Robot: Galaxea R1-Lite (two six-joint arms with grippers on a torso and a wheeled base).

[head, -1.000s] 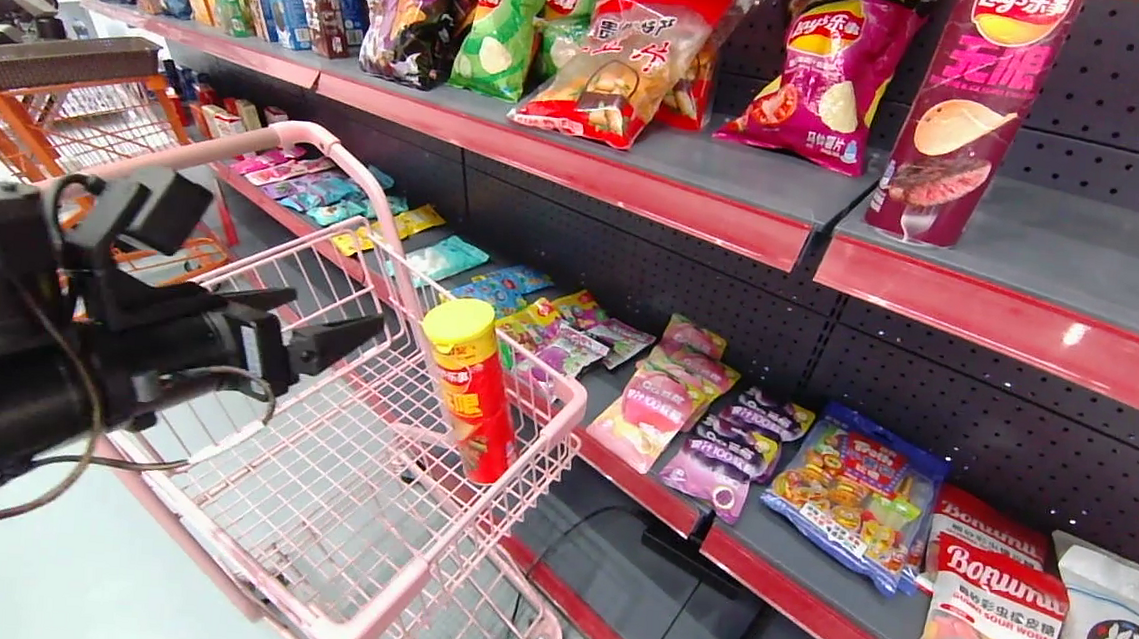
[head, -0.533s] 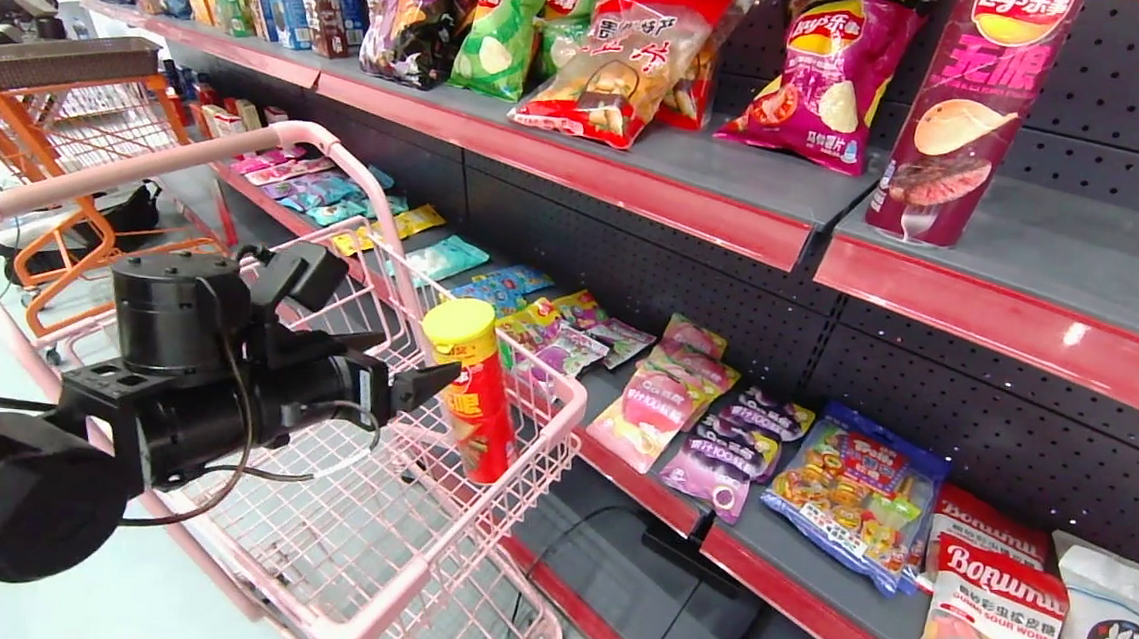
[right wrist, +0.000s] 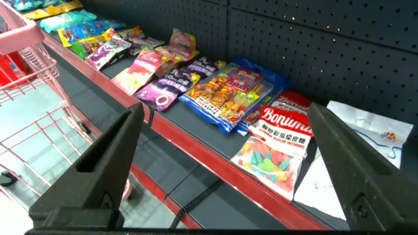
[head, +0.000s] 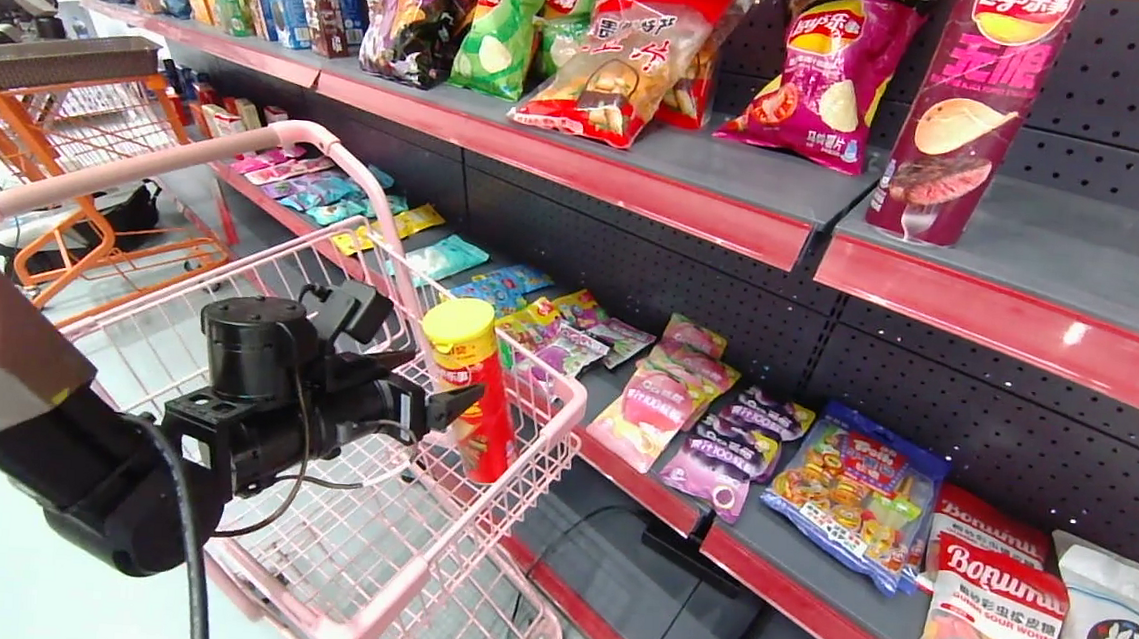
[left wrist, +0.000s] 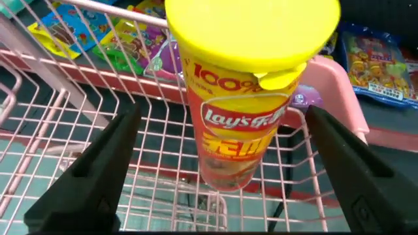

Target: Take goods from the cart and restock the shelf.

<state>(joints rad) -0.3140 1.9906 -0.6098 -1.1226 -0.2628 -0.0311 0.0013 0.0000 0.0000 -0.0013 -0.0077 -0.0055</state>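
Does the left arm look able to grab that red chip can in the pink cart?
Probably yes: the left gripper is open and lined up on the can, with nothing between them.

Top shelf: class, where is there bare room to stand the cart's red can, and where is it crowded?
Bare grey shelf lies right of the tall purple can; a narrower strip runs in front of the pink bag. Left of that bag the chip bags overlap, leaving no room.
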